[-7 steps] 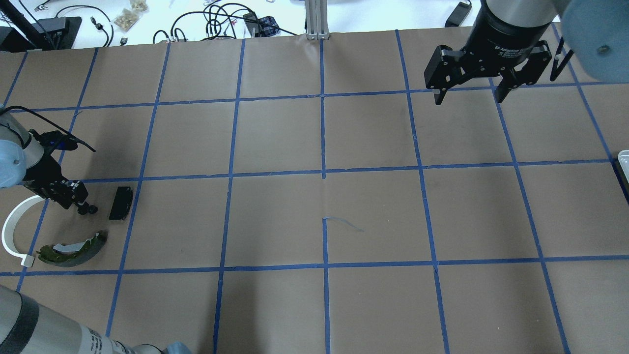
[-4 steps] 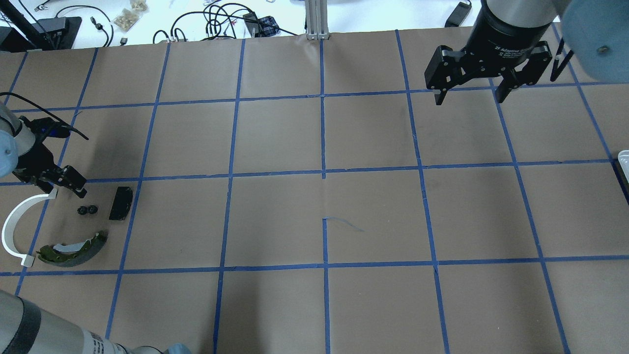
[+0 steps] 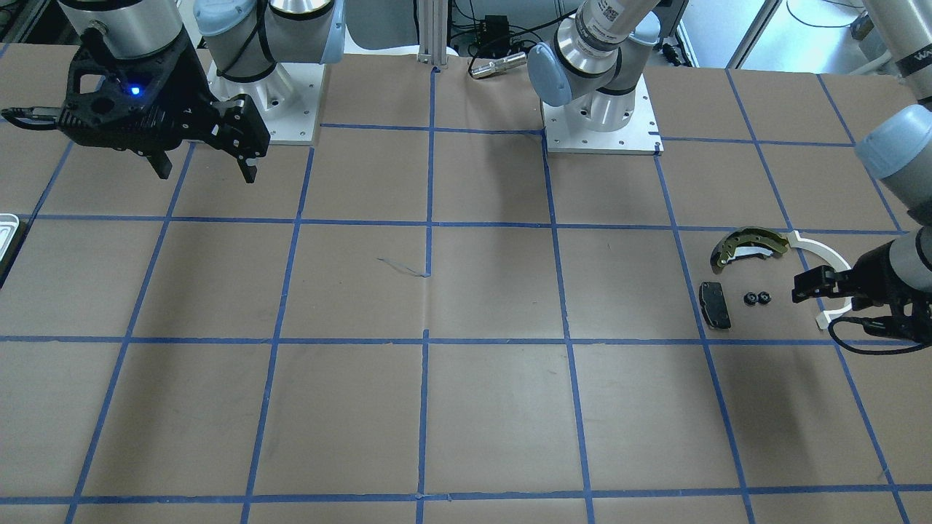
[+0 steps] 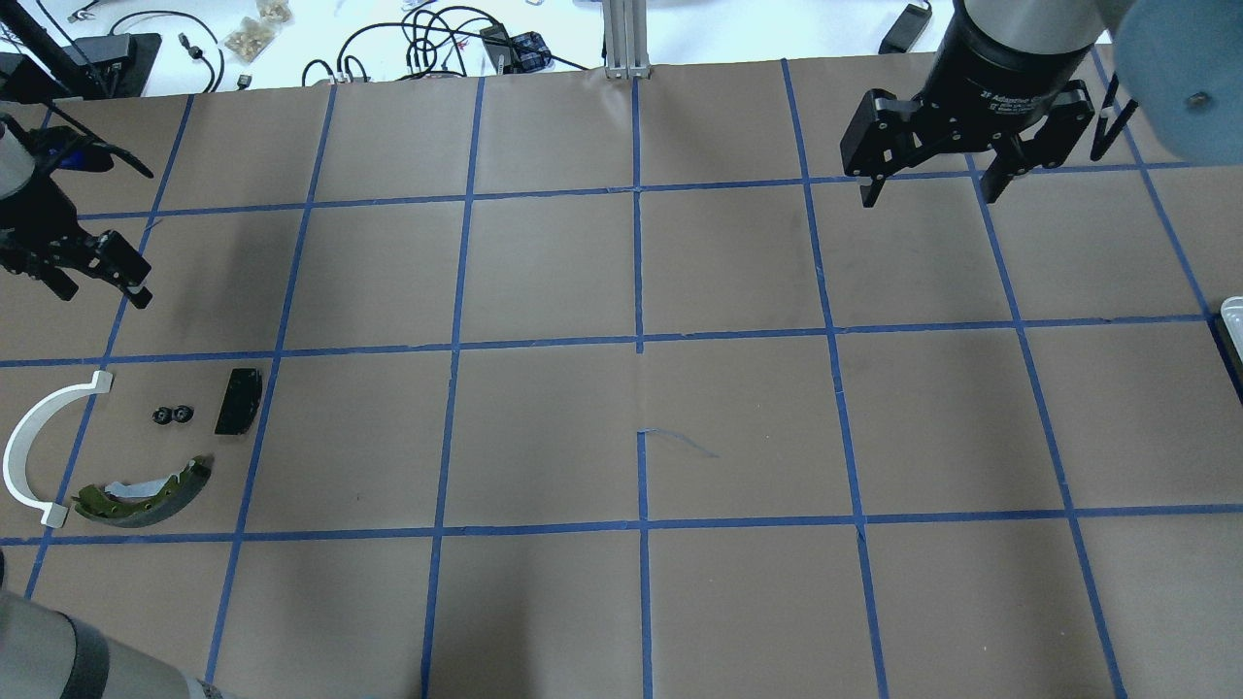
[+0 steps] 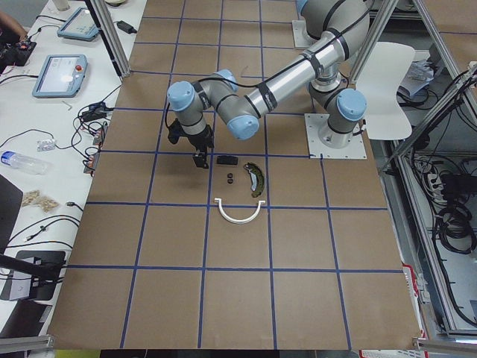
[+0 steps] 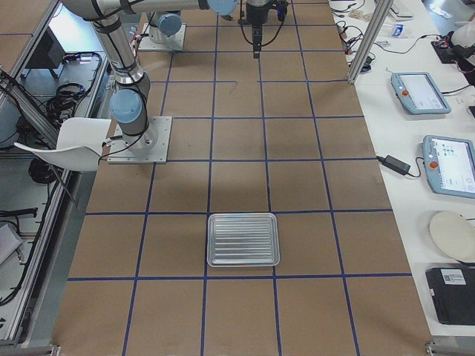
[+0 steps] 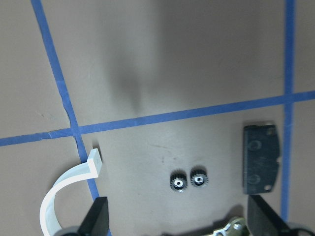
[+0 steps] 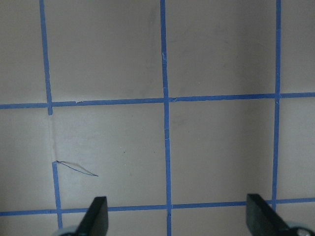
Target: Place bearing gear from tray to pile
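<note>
The bearing gear (image 4: 173, 415), a small black double gear, lies on the brown table among the pile: black brake pad (image 4: 238, 400), olive-gold brake shoe (image 4: 146, 485) and white arc strip (image 4: 29, 451). It also shows in the left wrist view (image 7: 188, 181) and the front view (image 3: 757, 298). My left gripper (image 4: 97, 286) is open and empty, raised on the far side of the pile. My right gripper (image 4: 927, 194) is open and empty over the far right of the table. The silvery tray (image 6: 243, 239) lies empty at the right end, only its edge (image 4: 1233, 316) showing overhead.
Cables and small items (image 4: 437, 39) lie on the white bench beyond the table's far edge. The two arm bases (image 3: 601, 120) stand at the robot's side. Tablets (image 6: 421, 93) lie on a side bench. Blue tape lines grid the brown table.
My left gripper opened and let go of the bearing gear, then rose and moved away toward the far edge. The gear stays on the table by the brake pad. The right arm barely moved.
</note>
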Available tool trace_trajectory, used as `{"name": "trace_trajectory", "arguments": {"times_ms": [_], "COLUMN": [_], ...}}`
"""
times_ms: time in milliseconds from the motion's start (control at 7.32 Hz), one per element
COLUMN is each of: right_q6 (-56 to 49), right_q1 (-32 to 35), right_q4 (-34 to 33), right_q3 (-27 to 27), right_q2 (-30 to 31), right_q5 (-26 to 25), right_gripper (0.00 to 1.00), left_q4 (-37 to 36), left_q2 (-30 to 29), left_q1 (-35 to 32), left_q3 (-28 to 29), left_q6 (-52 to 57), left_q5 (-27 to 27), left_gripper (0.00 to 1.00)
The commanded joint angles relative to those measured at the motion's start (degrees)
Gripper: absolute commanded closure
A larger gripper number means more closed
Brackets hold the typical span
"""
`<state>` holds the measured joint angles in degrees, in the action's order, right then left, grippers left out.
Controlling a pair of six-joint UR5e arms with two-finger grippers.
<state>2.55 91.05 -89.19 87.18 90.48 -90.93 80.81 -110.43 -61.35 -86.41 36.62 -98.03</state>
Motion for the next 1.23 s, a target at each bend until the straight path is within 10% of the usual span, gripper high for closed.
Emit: {"name": "trace_trajectory", "arguments": {"times_ms": [0,1093], "right_q6": [0.00,0.00], "right_q1": [0.09,0.09], "right_q4": [-0.02,0.07], "right_q3": [0.00,0.00], "right_q2": [-0.04,-0.04], "right_q5": [-0.04,-0.04], "right_gripper": [0.00,0.00], "left_q4": [2.78,13.39], "left_q2": [1.61,16.01], "left_q1": [-4.38,-25.82], "left_q3": [2.56,0.72], "left_q6": [-4.52,-24.49], "left_q5": [0.39,6.19], "left_gripper": [0.00,0.00]}}
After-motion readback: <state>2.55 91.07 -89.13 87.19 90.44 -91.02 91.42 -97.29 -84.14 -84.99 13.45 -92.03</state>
